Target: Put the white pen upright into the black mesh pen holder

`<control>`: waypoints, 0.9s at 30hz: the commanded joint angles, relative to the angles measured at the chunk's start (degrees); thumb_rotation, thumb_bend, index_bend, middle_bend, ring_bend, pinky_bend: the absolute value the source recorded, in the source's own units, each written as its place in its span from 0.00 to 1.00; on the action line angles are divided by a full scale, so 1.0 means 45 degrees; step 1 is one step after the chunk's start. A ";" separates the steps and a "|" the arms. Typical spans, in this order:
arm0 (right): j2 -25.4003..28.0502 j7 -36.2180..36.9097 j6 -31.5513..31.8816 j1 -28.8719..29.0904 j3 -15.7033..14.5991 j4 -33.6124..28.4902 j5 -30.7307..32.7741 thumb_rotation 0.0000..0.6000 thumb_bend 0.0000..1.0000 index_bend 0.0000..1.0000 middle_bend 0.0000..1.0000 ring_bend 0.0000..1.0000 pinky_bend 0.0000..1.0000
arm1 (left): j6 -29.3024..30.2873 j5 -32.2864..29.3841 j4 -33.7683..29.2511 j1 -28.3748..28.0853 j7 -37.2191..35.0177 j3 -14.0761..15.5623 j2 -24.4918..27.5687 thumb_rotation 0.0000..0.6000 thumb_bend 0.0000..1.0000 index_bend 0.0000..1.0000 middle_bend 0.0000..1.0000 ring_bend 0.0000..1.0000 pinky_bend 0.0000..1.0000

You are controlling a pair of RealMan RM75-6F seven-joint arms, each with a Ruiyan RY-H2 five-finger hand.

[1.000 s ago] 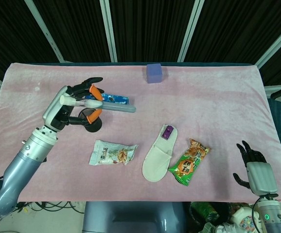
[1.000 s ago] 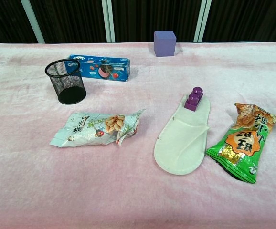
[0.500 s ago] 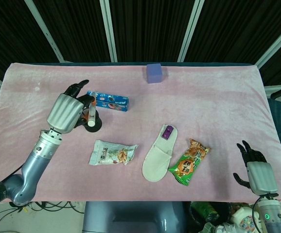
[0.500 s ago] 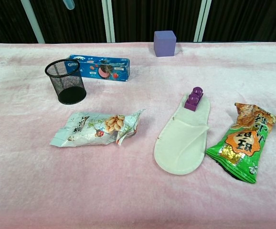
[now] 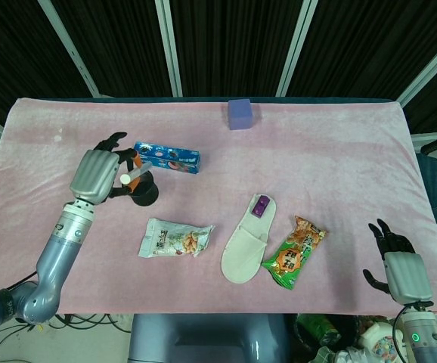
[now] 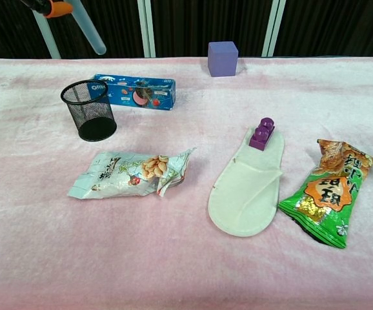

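White plastic, slim and rigid — the white pen [image 6: 88,29] hangs above the worktop [image 6: 186,271], pinched in the left robot hand [image 5: 97,175] near its upper end, the free end pointing down. In the chest view it leans, lower tip toward 5 o'clock, and sits just above and close to the rim of the black mesh pen holder [image 6: 89,110], not yet inside. In the head view its end cap and clear barrel show, nearly end-on, over the holder's mouth.

The pen looks light and stiff, with a smooth barrel that could slip or swivel between the fingertips [image 6: 58,8], so a firm pinch high on the barrel seems the sound place to hold it, leaving the lower length free to enter the cup. It probably needs to stand straighter before going down. The holder itself seems light too — a knock on its rim could tip it.

The right robot hand [image 5: 400,266] hovers at 4 o'clock over the worktop near its edge, fingers apart, holding nothing. A blue biscuit box [image 6: 135,92] lies just behind the holder, at 1 o'clock from it.
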 commanded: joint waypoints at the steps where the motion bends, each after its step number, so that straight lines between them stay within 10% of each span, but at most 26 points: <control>1: -0.0003 -0.0005 0.0000 0.0003 0.0003 0.0000 0.0002 1.00 0.17 0.00 0.02 0.17 0.16 | -0.0266 -0.1049 0.0104 -0.0207 -0.0218 0.0112 0.0183 1.00 0.40 0.66 0.57 0.11 0.24; 27: 0.0006 -0.0002 -0.0020 0.0020 -0.0001 0.0007 -0.0008 1.00 0.17 0.00 0.02 0.17 0.16 | -0.0569 -0.3150 0.1514 -0.1325 0.0075 0.1418 -0.0366 1.00 0.40 0.66 0.57 0.11 0.21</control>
